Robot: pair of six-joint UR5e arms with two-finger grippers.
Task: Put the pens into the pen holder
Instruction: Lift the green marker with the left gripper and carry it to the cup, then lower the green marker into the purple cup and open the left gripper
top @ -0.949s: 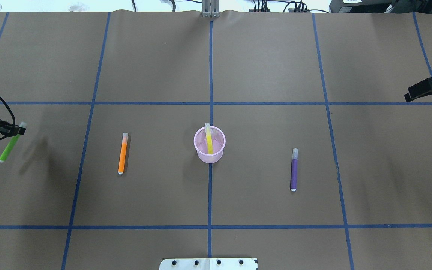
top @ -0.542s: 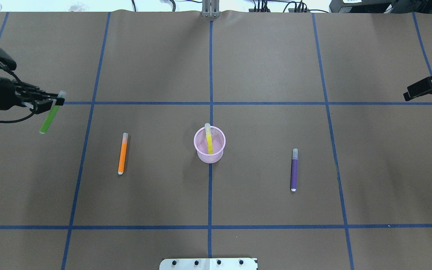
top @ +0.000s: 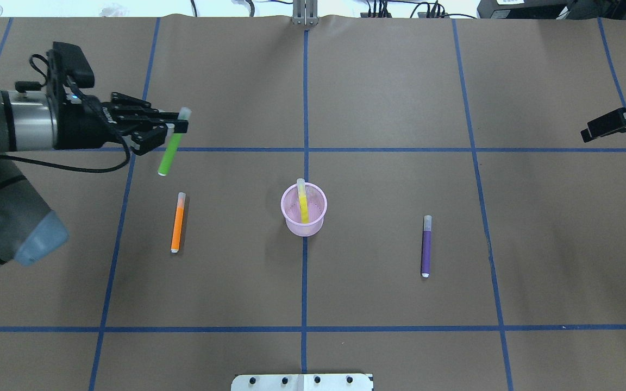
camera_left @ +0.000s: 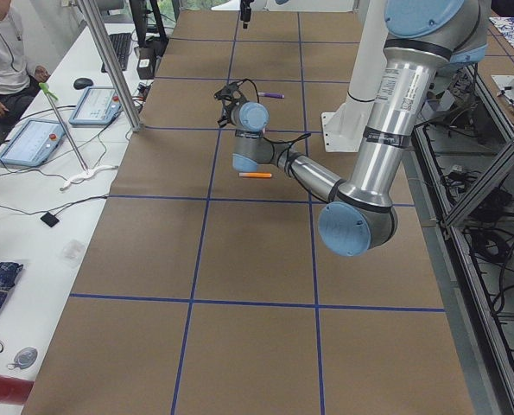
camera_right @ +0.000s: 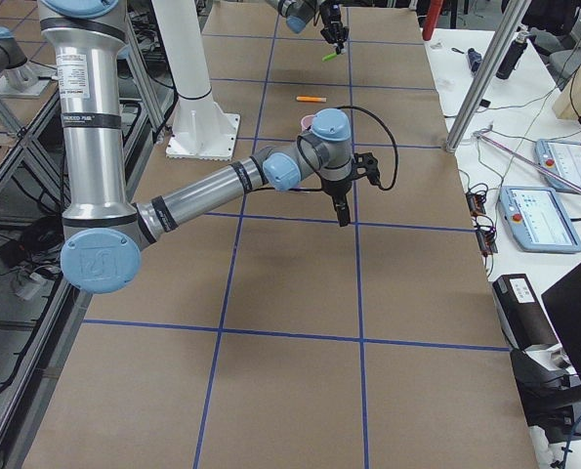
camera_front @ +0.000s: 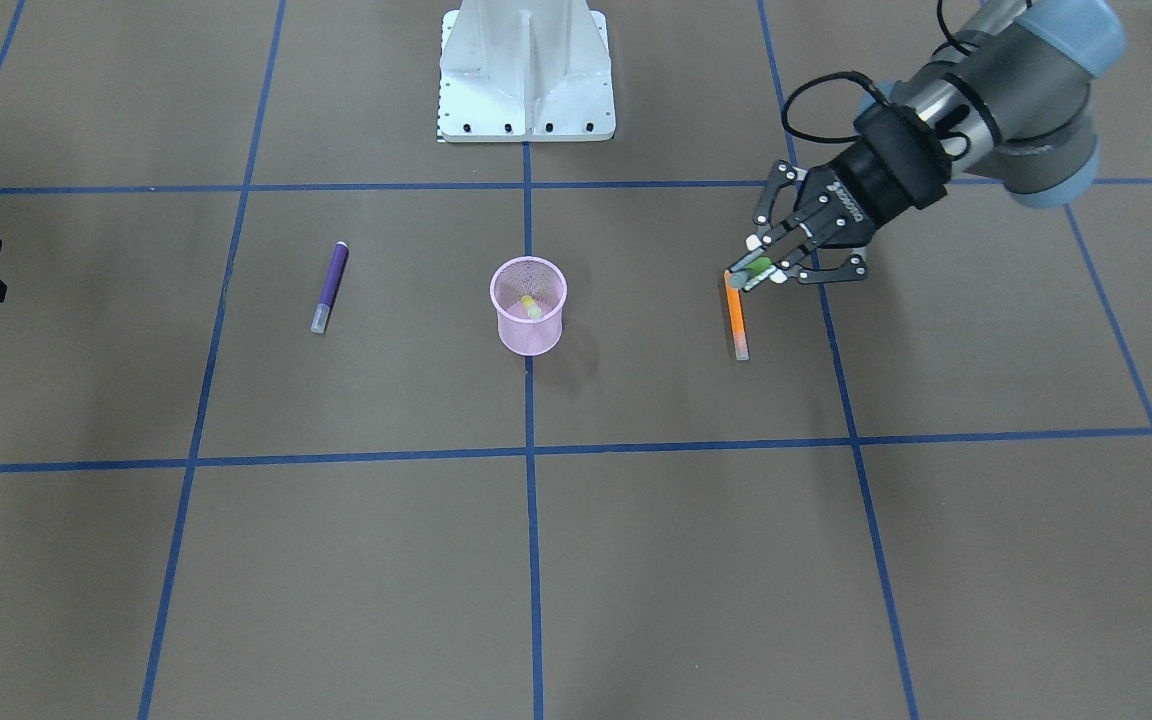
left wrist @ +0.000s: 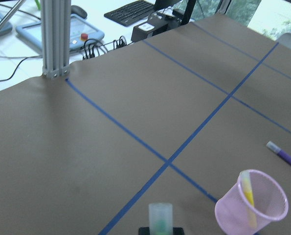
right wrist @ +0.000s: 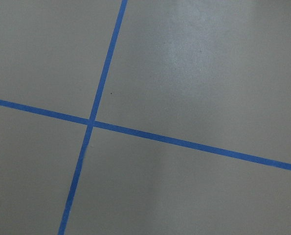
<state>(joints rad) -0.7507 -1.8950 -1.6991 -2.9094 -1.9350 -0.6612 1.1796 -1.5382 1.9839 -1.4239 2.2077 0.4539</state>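
Has just swung the green pen (top: pixel 170 145) from the overhead frame's far-left edge to its upper left, nearer the pink mesh pen holder (top: pixel 298 228) at centre, likely for a drop-in; carries it above the counter (top: pixel 378 108), cap upper right, tip lower left, clenched in the left fingers (top: pixel 155 117); the right fingers are empty, but cannot tell whether open or closed.

Yellow pen (top: pixel 302 203) perhaps crowds pen holder (top: pixel 315 225).
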